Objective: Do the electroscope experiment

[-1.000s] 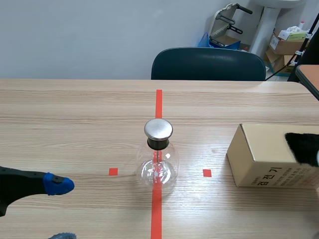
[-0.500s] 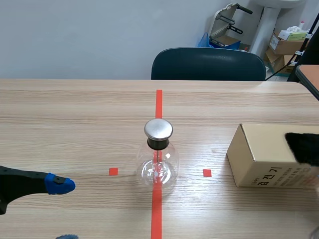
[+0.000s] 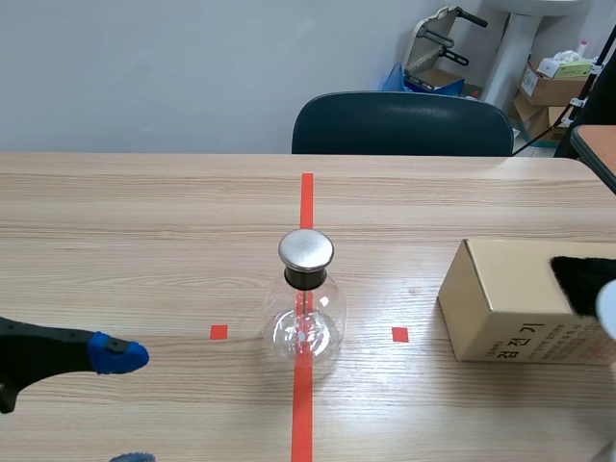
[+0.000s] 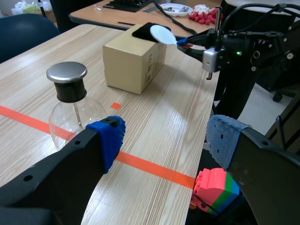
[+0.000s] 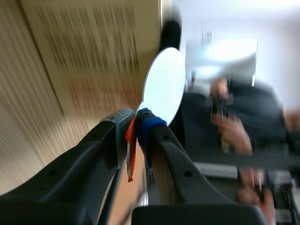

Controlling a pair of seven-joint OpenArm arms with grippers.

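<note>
Scene, electroscope [image 3: 306, 310]: round clear glass flask with a black neck and brushed metal cap, upright on the table's [image 3: 144, 221] middle tape line.
Scene, box [image 3: 515, 308]: printed cardboard, right of the flask, with a dark fuzzy patch [image 3: 580, 281] on top.
Scene, paddle [image 3: 606, 308]: more of its white disc shows at the right edge than half a second ago, and it is still cut off there; flask and box unmoved.
Left wrist, left gripper [image 4: 166, 140]: part open, holding nothing; the flask is just beyond one blue dotted pad.
Right wrist, right gripper [image 5: 133, 121]: clamped on the paddle's thin orange handle, flat round disc ahead beside the box; the background is blurred.

Glossy glass flask [image 3: 304, 327], brushed metal cap [image 3: 306, 249], matt cardboard box [image 3: 515, 289], smooth white disc [image 5: 164, 84], wood-grain table [image 3: 144, 241].
</note>
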